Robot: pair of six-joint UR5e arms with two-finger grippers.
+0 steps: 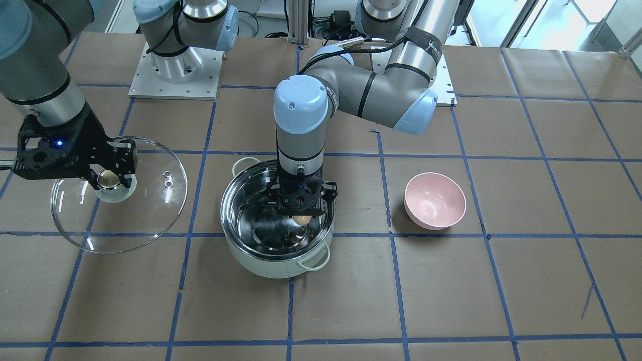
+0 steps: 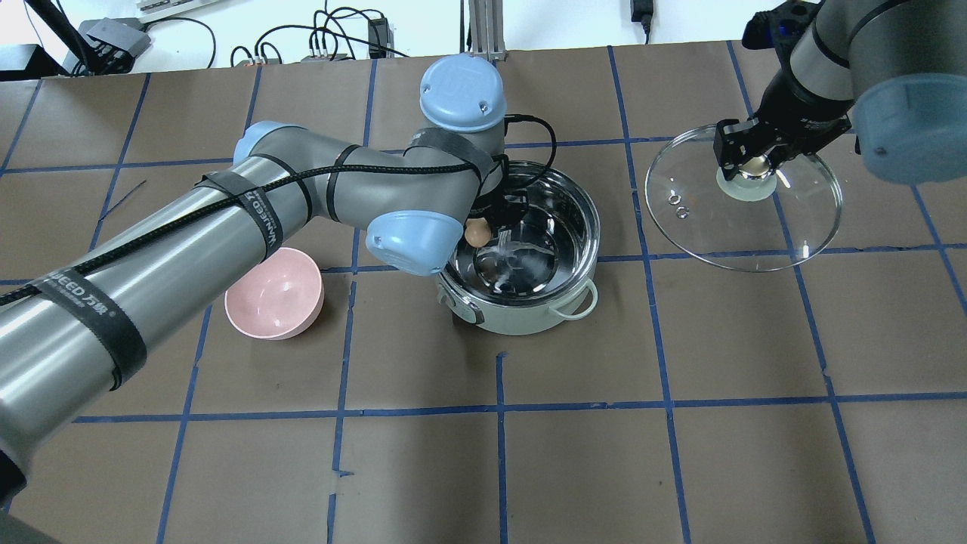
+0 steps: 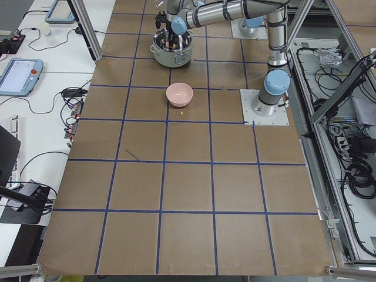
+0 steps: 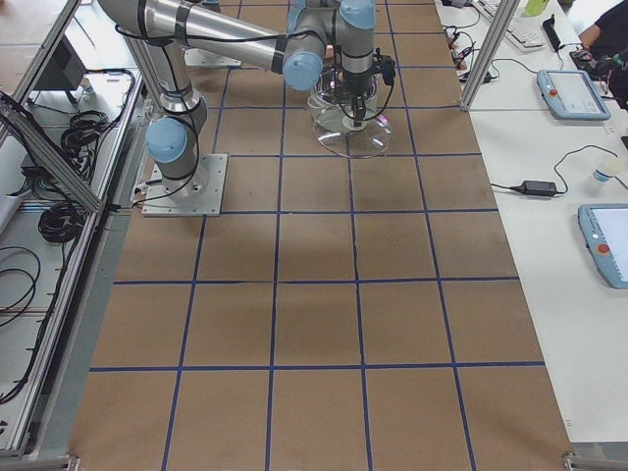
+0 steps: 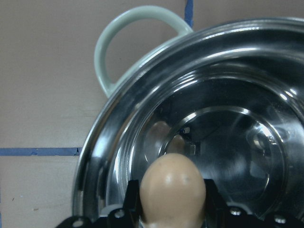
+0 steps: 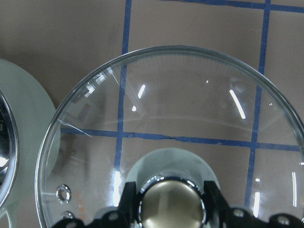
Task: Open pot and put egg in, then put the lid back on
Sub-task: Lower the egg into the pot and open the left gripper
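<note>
The brown paper worktop [image 1: 451, 301] is marked with a blue tape grid [image 1: 396, 281], and cables [image 2: 332, 41] trail past its edge. The left gripper [image 1: 301, 214] points straight down and is clamped on the egg [image 5: 173, 187], which hangs over the steel interior of the open pot [image 1: 261, 263]. The right gripper [image 1: 109, 179] is closed around the knob [image 6: 171, 204] of the lid [image 1: 150, 215], held beside the pot and clear of it. A pink bowl [image 1: 435, 200] sits on the pot's other side.
</note>
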